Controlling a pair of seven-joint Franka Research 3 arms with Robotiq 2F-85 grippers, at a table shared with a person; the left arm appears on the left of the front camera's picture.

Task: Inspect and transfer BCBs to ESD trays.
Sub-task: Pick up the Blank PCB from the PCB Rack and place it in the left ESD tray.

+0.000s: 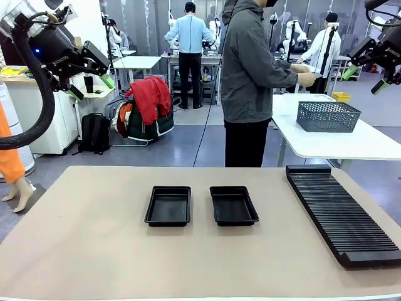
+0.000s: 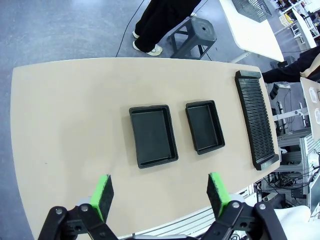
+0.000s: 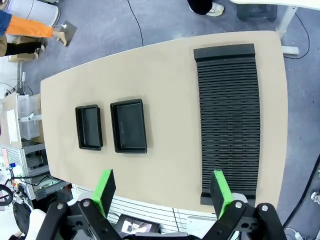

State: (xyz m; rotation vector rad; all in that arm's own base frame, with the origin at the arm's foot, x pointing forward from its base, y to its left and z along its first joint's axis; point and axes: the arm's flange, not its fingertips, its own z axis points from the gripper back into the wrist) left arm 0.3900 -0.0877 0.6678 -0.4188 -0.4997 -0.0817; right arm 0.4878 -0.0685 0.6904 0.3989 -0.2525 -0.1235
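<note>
Two black ESD trays, one on the left [image 1: 168, 205] and one on the right [image 1: 233, 205], lie side by side with nothing in them in the middle of the tan table. No BCBs are in view. My left gripper [image 1: 92, 86] hangs open high at the far left, well above the table. My right gripper [image 1: 365, 79] hangs open high at the far right. From above, the left wrist view has its open gripper [image 2: 160, 195] short of the trays [image 2: 152, 135] [image 2: 205, 126]. The right wrist view has its open gripper [image 3: 162, 192] away from the trays [image 3: 89, 127] [image 3: 129, 126].
A long black ribbed rack [image 1: 341, 213] [image 2: 256, 120] [image 3: 228, 115] lies along the table's right side. A person [image 1: 250, 81] stands at the far edge, turned toward a white side table with a grey mesh basket [image 1: 328, 116].
</note>
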